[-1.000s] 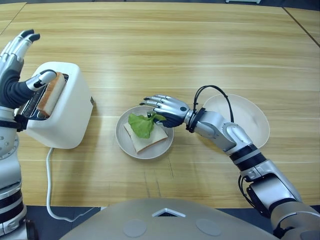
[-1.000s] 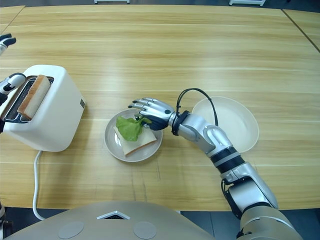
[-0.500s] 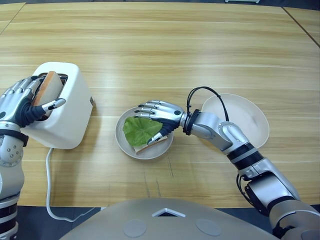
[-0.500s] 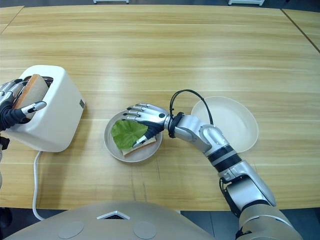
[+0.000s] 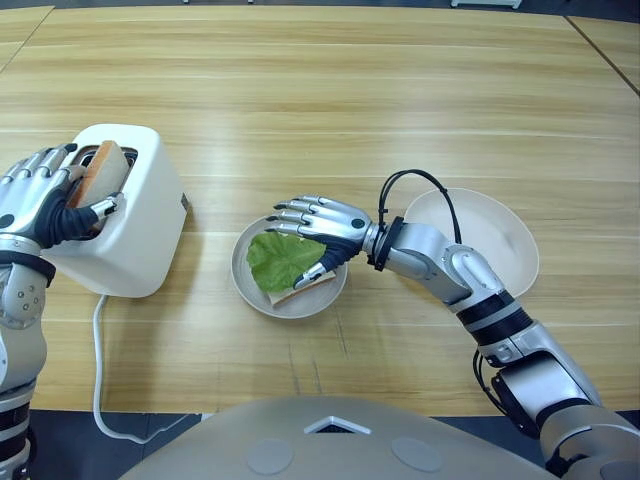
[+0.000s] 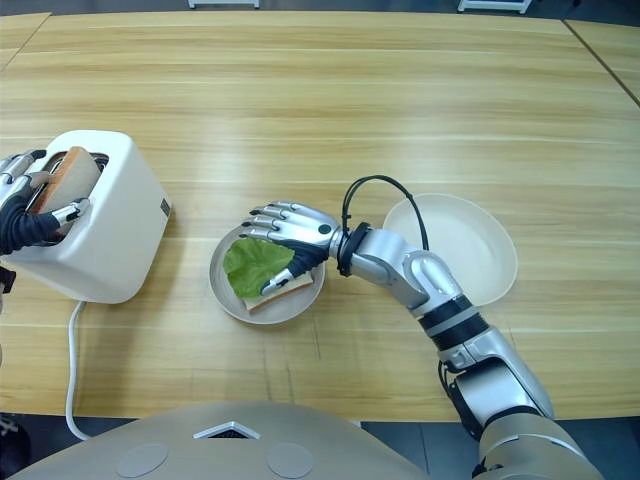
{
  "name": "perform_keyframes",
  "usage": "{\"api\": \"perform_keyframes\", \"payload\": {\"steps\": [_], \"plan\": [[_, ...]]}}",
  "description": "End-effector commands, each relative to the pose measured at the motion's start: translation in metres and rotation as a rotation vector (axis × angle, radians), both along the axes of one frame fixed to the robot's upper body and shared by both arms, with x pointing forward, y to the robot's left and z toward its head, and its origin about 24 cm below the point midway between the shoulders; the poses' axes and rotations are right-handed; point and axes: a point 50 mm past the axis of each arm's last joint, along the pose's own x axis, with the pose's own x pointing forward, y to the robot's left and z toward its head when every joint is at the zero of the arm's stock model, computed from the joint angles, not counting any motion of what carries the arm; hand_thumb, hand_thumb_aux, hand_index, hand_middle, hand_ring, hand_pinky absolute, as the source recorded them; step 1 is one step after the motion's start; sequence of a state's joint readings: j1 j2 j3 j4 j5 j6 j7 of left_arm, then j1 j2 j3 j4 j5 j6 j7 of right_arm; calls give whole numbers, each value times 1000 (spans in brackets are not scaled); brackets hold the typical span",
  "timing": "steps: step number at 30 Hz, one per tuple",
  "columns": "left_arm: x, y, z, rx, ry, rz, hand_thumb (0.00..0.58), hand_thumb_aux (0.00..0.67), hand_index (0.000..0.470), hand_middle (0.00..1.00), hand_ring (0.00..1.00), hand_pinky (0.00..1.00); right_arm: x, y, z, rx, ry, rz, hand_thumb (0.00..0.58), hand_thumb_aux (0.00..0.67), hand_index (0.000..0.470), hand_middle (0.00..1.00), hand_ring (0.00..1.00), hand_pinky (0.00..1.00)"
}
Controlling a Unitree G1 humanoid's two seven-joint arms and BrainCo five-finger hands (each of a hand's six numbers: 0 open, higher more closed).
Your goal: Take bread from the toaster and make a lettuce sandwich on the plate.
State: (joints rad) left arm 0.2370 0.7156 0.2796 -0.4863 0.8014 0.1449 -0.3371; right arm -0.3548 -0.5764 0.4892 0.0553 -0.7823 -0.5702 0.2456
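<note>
A white toaster [image 5: 135,225] stands at the left with a bread slice [image 5: 104,168] sticking out of its slot. My left hand [image 5: 42,198] is shut on that slice, fingers on its far side and thumb on the near side. In the middle, a grey plate [image 5: 290,304] holds another bread slice [image 5: 308,289] with a flat green lettuce leaf [image 5: 279,260] on top. My right hand [image 5: 322,224] hovers over the plate's right side, open, its fingers spread above the leaf and its thumb down near the bread's edge.
An empty pale bowl [image 5: 492,236] sits right of the plate, partly behind my right forearm. The toaster's white cord [image 5: 98,370] trails to the table's near edge. Bare wooden table stretches behind the plate and toaster.
My left hand came down from open above the toaster and closed on the bread slice. My right hand laid the bunched lettuce out flat on the bread, then opened and drew back slightly.
</note>
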Motion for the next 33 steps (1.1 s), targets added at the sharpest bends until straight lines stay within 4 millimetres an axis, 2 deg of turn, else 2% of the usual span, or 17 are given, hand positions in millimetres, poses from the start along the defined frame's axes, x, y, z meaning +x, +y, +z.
{"api": "perform_keyframes", "payload": {"steps": [1, 4, 12, 17, 21, 24, 28, 30, 33], "plan": [[-2, -8, -26, -50, 160, -63, 580, 670, 470, 0, 0, 0, 2, -2, 2, 5, -1, -18, 0, 0, 0, 0, 0, 0], [0, -9, -20, -67, 108, -71, 580, 670, 470, 0, 0, 0, 2, -3, 2, 10, -1, -25, 0, 0, 0, 0, 0, 0], [5, -12, 29, -143, -235, -114, 580, 670, 470, 0, 0, 0, 4, -6, 13, 39, -40, -47, 0, 0, 0, 0, 0, 0], [1, -17, 60, -136, -437, -160, 580, 670, 470, 0, 0, 0, 7, -22, 27, 54, -80, -108, 0, 0, 0, 0, 0, 0], [0, -24, 75, -194, -509, -221, 580, 670, 470, 0, 0, 0, 12, -49, 38, 91, -93, -221, 0, 0, 0, 0, 0, 0], [3, -35, 78, -365, -500, -306, 580, 670, 470, 0, 0, 0, 20, -83, 49, 83, -148, -357, 0, 0, 0, 0, 0, 0], [8, -49, 78, -581, -442, -419, 580, 670, 470, 0, 0, 0, 22, -111, 55, 75, -185, -459, 0, 0, 0, 0, 0, 0], [15, -62, 66, -683, -323, -485, 580, 670, 470, 0, 0, 0, 21, -122, 58, 68, -198, -500, 0, 0, 0, 0, 0, 0], [26, -88, 35, -763, -92, -576, 580, 670, 470, 0, 0, 0, 20, -141, 67, 58, -245, -575, 0, 0, 0, 0, 0, 0]]}}
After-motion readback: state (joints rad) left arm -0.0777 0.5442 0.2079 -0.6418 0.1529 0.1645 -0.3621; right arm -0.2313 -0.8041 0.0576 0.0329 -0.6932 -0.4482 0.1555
